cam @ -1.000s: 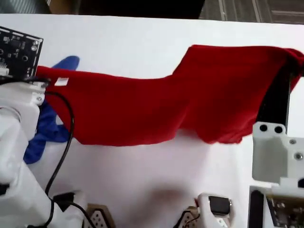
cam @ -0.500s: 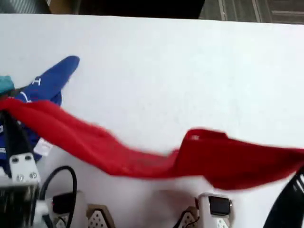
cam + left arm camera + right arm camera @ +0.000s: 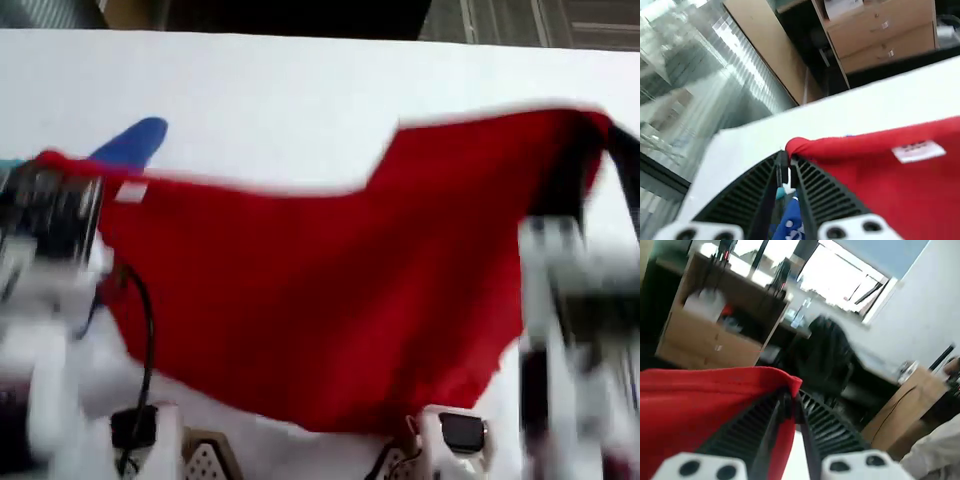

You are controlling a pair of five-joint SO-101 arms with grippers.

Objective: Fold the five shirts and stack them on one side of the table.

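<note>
A red shirt (image 3: 330, 290) hangs spread out above the white table (image 3: 300, 90), held up by both arms. My left gripper (image 3: 788, 167) is shut on one upper corner of the red shirt (image 3: 880, 170), near a white label (image 3: 917, 150). My right gripper (image 3: 789, 402) is shut on the other upper corner of the red shirt (image 3: 700, 405). In the high view the left gripper (image 3: 50, 165) is at the left, the right gripper (image 3: 605, 130) at the far right. A blue shirt (image 3: 130, 145) lies on the table behind the red one, mostly hidden.
The arm bases (image 3: 440, 445) stand at the table's near edge. The far half of the table is bare white surface. Cabinets (image 3: 880, 30) and office furniture stand beyond the table's edge.
Both grippers swung the red shirt down toward the near edge, then lifted it again. It now hangs spread wide and reaches lower than one second ago.
</note>
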